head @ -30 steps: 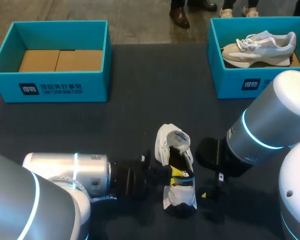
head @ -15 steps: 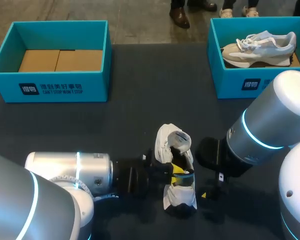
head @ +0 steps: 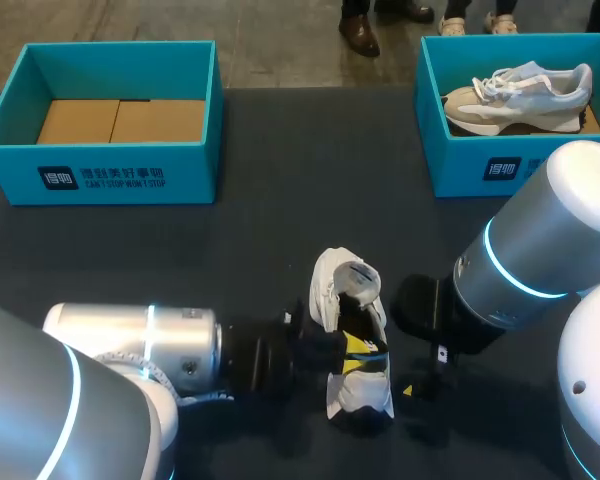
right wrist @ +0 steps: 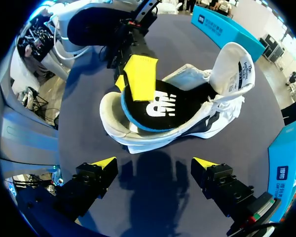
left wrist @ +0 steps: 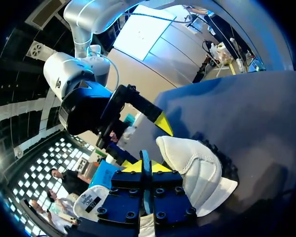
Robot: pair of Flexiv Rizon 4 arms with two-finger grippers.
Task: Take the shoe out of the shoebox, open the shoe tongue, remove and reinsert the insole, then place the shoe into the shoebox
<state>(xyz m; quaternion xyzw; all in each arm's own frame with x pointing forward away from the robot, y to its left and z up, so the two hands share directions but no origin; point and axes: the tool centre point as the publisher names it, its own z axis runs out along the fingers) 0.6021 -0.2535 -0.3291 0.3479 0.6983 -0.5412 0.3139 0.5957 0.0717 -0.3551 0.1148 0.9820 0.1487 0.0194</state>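
Observation:
A white shoe (head: 332,287) stands upright on the dark table, near the front edge, tongue pulled open. In the right wrist view the shoe (right wrist: 214,116) shows a black insole (right wrist: 163,106) with a blue rim, partly lifted at the heel end. My left gripper (head: 357,347) comes in from the left and is shut on that insole end; in its own view the left gripper (left wrist: 145,167) has the insole's blue edge (left wrist: 145,159) pinched between its tips. My right gripper (right wrist: 154,164) stands open just short of the shoe's right side, touching nothing.
An empty teal shoebox (head: 100,170) stands at the back left. A second teal box (head: 480,165) at the back right holds another pale shoe (head: 520,90). Bare dark table (head: 290,200) lies between the boxes and the shoe.
My left arm shifted slightly right and came back, its fingers loosening briefly on the insole. The shoe and the right arm have not moved.

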